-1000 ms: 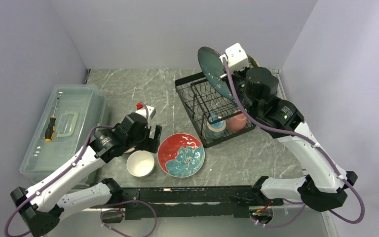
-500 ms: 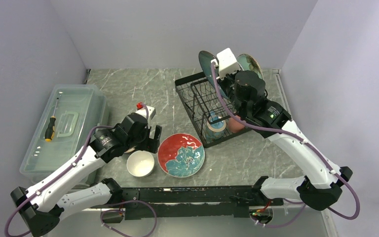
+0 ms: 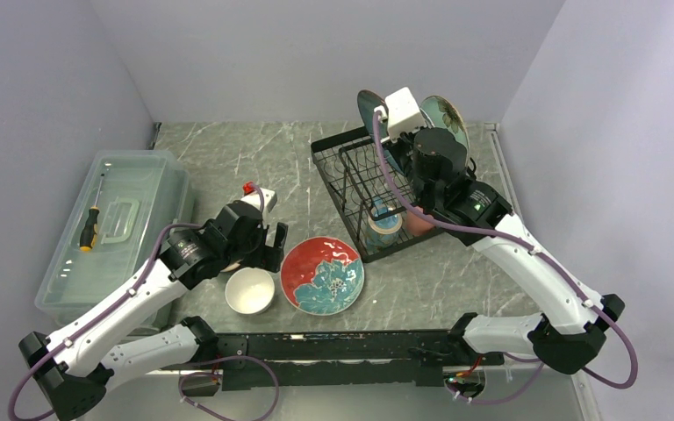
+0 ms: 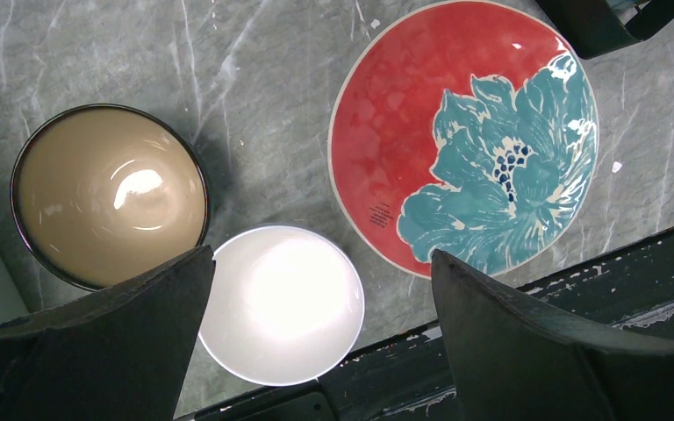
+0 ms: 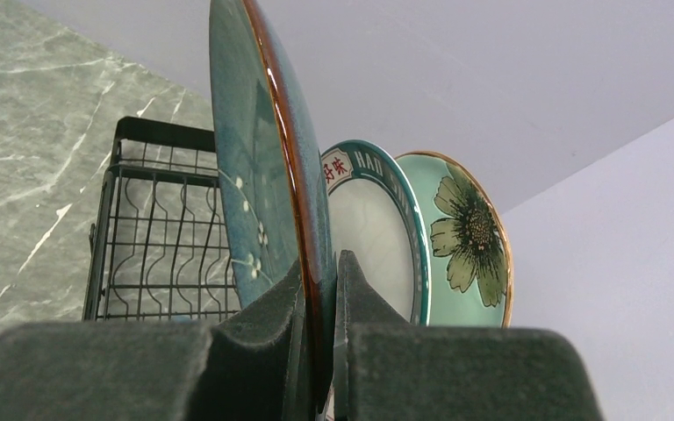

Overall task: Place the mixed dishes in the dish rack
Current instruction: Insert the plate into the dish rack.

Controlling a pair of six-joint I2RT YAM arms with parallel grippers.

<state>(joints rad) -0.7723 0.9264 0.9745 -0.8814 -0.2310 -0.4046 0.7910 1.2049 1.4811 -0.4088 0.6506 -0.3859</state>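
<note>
Wrist views: right gripper [image 5: 320, 282] clamps teal plate [image 5: 254, 175] at dish rack [image 5: 160, 130]; left gripper [image 4: 320, 263] gapes over unloaded red plate [image 4: 404, 114], white bowl [image 4: 281, 307], brown bowl [image 4: 110, 193].

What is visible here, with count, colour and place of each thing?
dish rack: one, black wire, far right of table.
teal plate: one, dark teal, upright at rack.
lettered plate: one, white, upright in rack.
flower plate: one, mint-green, beside it.
red plate: one, red and teal, on table.
white bowl: one, white, beside red plate.
brown bowl: one, brown, beside white bowl.
blue mug: one, blue, rack's basket.
pink mug: one, pink, beside it.
plastic box: one, clear, table's left, with screwdriver.
left gripper: one, black, open above bowls.
right gripper: one, black, shut on teal plate.
</note>
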